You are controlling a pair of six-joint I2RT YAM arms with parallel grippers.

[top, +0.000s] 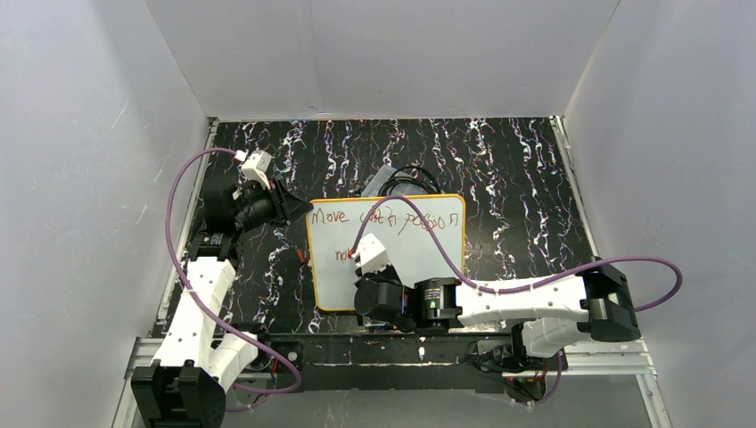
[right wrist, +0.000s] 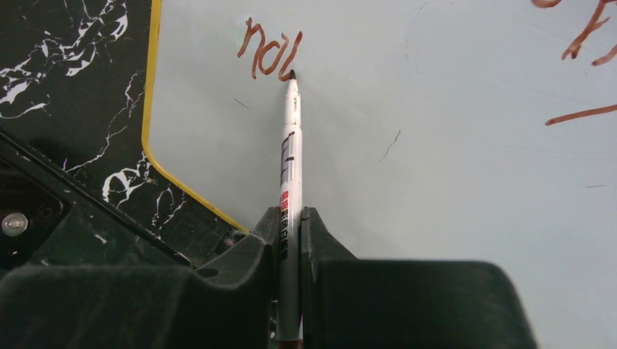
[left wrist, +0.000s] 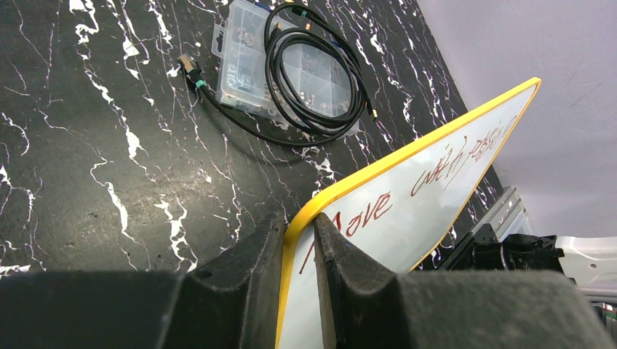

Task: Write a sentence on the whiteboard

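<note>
At the bottom centre of the right wrist view, nearest the lens, the right gripper (right wrist: 291, 227) is seen with its black fingers pinched on a slim white-and-grey marker pen (right wrist: 289, 145). The pen's dark tip is set on the large, white, yellow-rimmed whiteboard (right wrist: 451, 189). The left gripper (left wrist: 299, 234) is clamped on the board's upper left corner. The board is found at the centre of the overhead frame, on a black, white-veined tabletop (top: 499, 169).

Of the reddish-brown handwritten sentence (top: 385, 217), a top line is done: "Move", then perhaps "with passion". A second line is barely begun, roughly "nol". The pen's red label cannot be read.
</note>
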